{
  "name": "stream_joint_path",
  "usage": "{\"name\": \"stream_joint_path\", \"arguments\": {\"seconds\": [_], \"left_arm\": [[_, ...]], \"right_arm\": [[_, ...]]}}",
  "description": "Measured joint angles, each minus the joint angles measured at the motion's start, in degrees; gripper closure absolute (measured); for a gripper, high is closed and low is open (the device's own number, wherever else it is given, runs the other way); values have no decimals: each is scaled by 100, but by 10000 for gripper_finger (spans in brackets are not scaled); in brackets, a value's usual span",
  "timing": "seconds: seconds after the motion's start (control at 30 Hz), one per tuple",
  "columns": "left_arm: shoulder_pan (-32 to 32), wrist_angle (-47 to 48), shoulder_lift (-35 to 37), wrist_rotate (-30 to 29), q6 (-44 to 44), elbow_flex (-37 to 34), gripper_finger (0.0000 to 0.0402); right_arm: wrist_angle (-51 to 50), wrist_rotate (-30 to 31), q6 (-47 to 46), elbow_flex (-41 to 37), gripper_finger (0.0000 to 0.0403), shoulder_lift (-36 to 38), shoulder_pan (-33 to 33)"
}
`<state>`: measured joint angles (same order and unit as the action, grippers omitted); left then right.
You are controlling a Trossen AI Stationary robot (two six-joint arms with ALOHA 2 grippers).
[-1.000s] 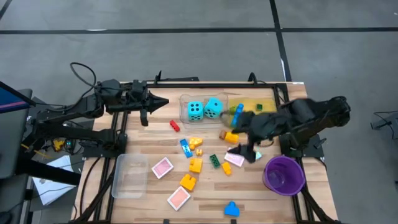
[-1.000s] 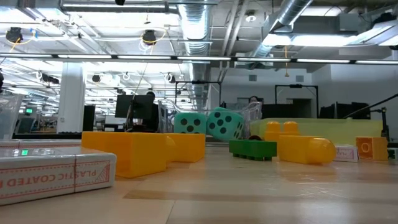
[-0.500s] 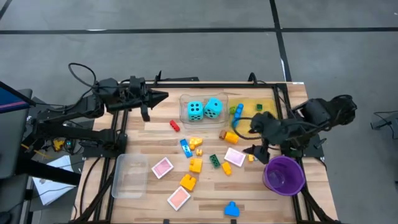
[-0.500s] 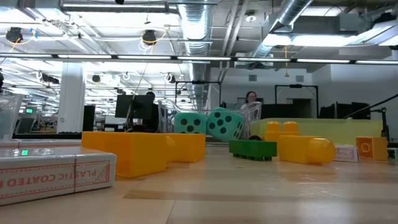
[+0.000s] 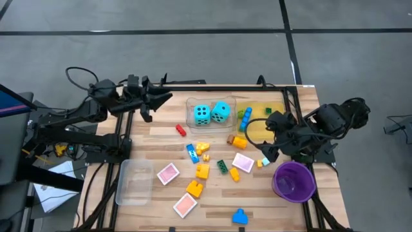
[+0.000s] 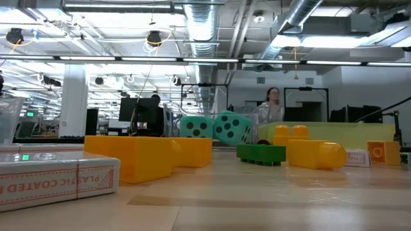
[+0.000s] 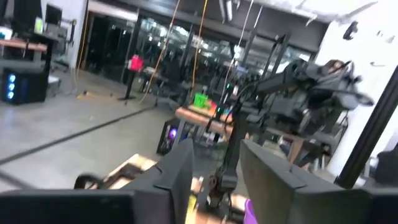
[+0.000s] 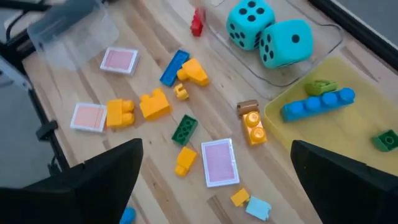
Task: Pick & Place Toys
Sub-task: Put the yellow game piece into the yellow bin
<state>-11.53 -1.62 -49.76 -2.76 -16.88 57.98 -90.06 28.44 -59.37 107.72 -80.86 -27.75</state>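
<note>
Two turquoise dice (image 5: 211, 113) sit in a clear tray (image 5: 191, 103) at the far middle; they also show in the right wrist view (image 8: 270, 31). Small yellow, blue, green and red bricks (image 5: 202, 171) and three pink tiles (image 5: 168, 173) lie flat on the wooden table. A long blue brick (image 8: 318, 103) and green pieces lie in the yellow tray (image 5: 273, 106). My right gripper (image 5: 266, 136) hangs open and empty above the table's right part, beside the yellow tray. My left gripper (image 5: 161, 98) is open and empty above the far left corner, pointing level to the right.
A purple bowl (image 5: 293, 181) stands at the near right, under my right arm. An empty clear tray (image 5: 136, 182) lies at the near left. A blue brick (image 5: 239, 216) sits by the near edge. A person (image 6: 272, 106) shows in the room behind the table.
My right gripper has drawn back from over the pink tile in the table's middle toward the right edge, uncovering the tile and the small pieces beside it. My left gripper has moved a little toward the far left corner and tipped up to level.
</note>
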Motion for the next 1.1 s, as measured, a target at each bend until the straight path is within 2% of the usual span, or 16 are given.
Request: {"name": "stream_joint_path", "arguments": {"seconds": [0.3,0.5,0.67,0.8,1.1], "left_arm": [[0,-20,57,2,9,2,193],[0,-12,243,4,11,0,161],[0,-28,458,4,11,2,151],[0,45,590,4,11,2,152],[0,196,716,4,10,2,153]], "right_arm": [[8,-36,-384,-116,3,79,116],[7,-470,-721,-765,3,73,107],[3,-884,-1157,-1421,3,72,270],[155,-1485,-1255,-1883,3,-57,641],[1785,-2005,-1100,-2581,4,-627,1030]]}}
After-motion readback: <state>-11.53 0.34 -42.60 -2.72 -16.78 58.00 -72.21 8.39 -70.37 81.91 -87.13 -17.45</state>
